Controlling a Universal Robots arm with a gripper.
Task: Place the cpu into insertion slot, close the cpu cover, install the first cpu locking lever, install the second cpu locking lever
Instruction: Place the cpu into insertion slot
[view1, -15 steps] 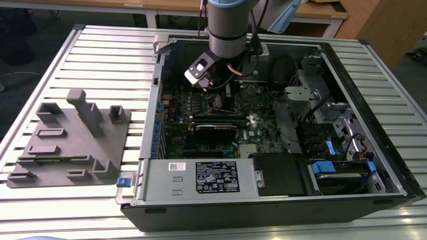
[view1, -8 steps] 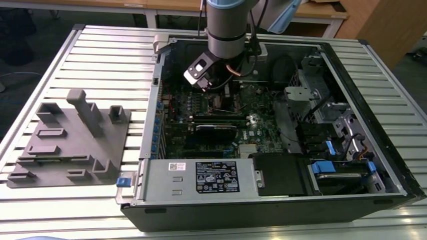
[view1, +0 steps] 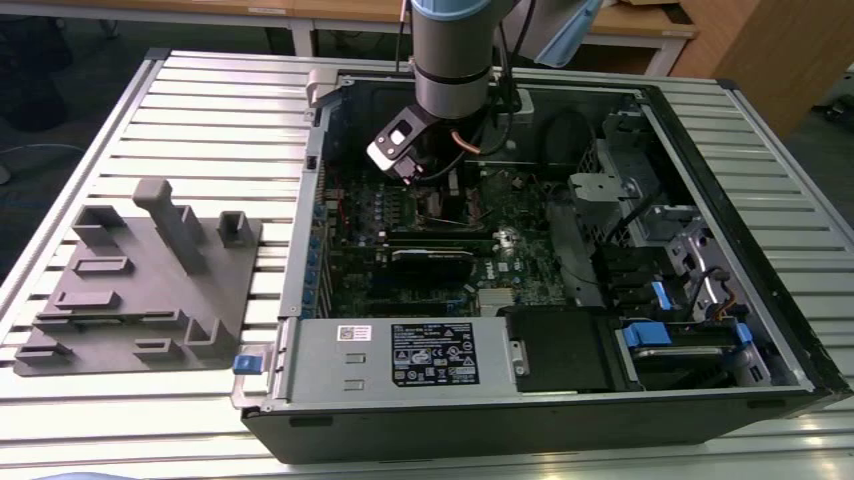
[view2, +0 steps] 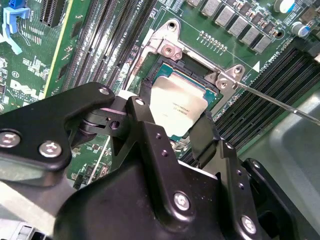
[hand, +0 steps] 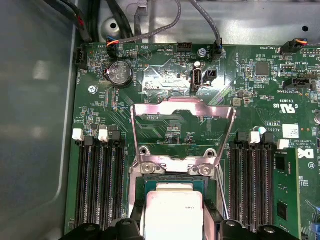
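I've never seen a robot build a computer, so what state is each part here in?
cpu: gripped, over the insertion slot; seated or not unclear.
cpu cover: open, swung up.
locking lever: unlatched, raised.
gripper: shut on the cpu.
computer case: side panel off.

open cpu cover (hand: 200, 103) rises at insertion slot (view2: 175, 64) edge; memory slots (hand: 97, 185) flank

In the exterior view, a white label (view1: 433, 355) bearing small black print and symbols is fixed on the silver housing (view1: 320, 370) along the computer case's (view1: 534, 432) nearest edge; the characters are too small to read. Faint grey print marks the cpu (view2: 177, 106) lid. White silkscreen codes cover the circuit board (hand: 260, 90).
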